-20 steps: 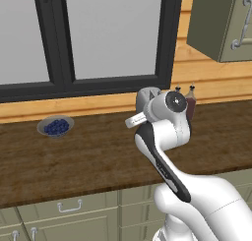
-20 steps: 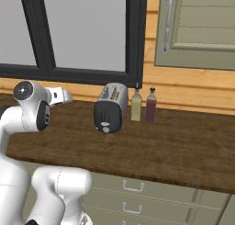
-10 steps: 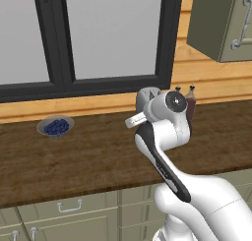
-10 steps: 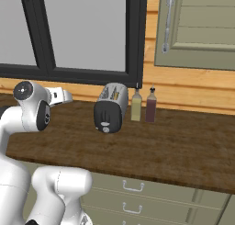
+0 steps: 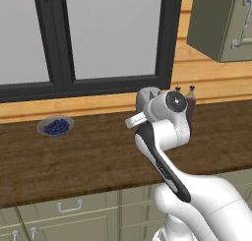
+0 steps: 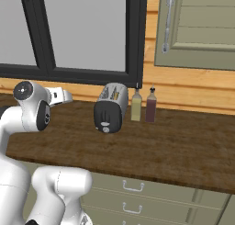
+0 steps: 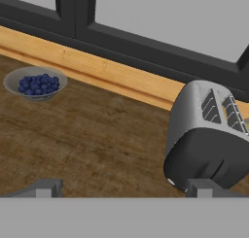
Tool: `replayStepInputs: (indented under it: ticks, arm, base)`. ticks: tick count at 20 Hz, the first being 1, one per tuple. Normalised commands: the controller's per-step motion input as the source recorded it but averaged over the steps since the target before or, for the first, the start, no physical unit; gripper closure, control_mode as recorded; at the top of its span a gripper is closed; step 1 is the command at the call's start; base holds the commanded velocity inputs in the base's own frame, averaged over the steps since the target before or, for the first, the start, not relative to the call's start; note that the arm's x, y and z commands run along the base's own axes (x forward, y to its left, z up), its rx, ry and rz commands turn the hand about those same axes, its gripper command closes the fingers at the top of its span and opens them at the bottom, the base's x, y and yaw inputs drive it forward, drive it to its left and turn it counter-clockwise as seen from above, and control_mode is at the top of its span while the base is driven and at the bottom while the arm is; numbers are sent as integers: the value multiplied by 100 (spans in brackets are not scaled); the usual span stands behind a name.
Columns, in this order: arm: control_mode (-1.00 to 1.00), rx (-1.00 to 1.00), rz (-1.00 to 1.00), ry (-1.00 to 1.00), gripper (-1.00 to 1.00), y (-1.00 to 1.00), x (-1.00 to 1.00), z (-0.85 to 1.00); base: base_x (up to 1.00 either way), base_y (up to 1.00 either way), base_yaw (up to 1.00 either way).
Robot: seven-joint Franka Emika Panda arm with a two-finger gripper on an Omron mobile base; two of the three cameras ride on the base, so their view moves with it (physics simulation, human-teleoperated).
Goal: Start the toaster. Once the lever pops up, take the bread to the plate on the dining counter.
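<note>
Right now the toaster (image 6: 110,108) stands on the dark wood counter (image 6: 183,150) near the back wall, below the black-framed window (image 6: 82,36), with its black end panel facing the room. Seen from the hand camera, the toaster (image 7: 209,135) sits ahead and toward the right side of the gripper (image 7: 124,188), closer to the right fingertip than to the left one, and the counter stretches bare between the two tips. The gripper's jaws stand wide apart, at their fullest spread, and nothing lies between them; they touch nothing. In the right base view the hand hangs above the counter to the left of the toaster, apart from it. Two bottles, a pale one (image 6: 136,105) and a dark red one (image 6: 150,104), stand just beside the toaster on its right. A grey dish of blue berries (image 5: 55,126) rests farther left along the counter, well apart from the toaster. Whether bread sits in the slots cannot be told
</note>
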Motion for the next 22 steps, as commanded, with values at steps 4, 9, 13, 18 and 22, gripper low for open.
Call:
replayStepInputs:
  ticks: [4, 9, 13, 18, 22]
  arm:
    - [-100, 0, 0, 0, -100, 0, 0, 0]
    - [-100, 0, 0, 0, -100, 0, 0, 0]
    - [-100, 0, 0, 0, -100, 0, 0, 0]
    - [-100, 0, 0, 0, -100, 0, 0, 0]
    - [-100, 0, 0, 0, -100, 0, 0, 0]
  base:
    - [0, 0, 0]
    - [0, 0, 0]
    - [0, 0, 0]
    - [0, 0, 0]
    - [0, 0, 0]
